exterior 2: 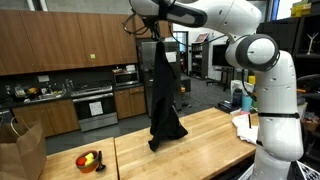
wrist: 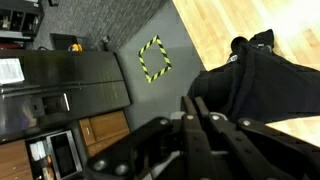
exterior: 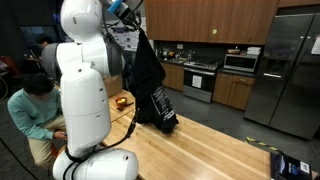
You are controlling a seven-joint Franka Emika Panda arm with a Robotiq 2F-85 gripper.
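Note:
My gripper [exterior: 137, 22] is high above the wooden table and shut on the top of a black garment [exterior: 152, 85]. The garment hangs straight down from the fingers, and its lower end rests bunched on the table top [exterior: 200, 150]. In an exterior view the gripper [exterior 2: 158, 35] holds the same black garment [exterior 2: 164, 90] with its hem on the table [exterior 2: 200, 135]. In the wrist view the two fingers [wrist: 197, 106] are pressed together, with the dark cloth [wrist: 262, 85] spreading below them.
A bowl with fruit [exterior 2: 90, 160] sits on the table's far part, also seen in an exterior view [exterior: 122, 100]. A person [exterior: 35, 110] sits beside the robot base. A paper bag [exterior 2: 22, 150] stands at the table end. Papers and a blue item [exterior 2: 243, 120] lie near the base. Kitchen cabinets and a fridge [exterior: 292, 65] stand behind.

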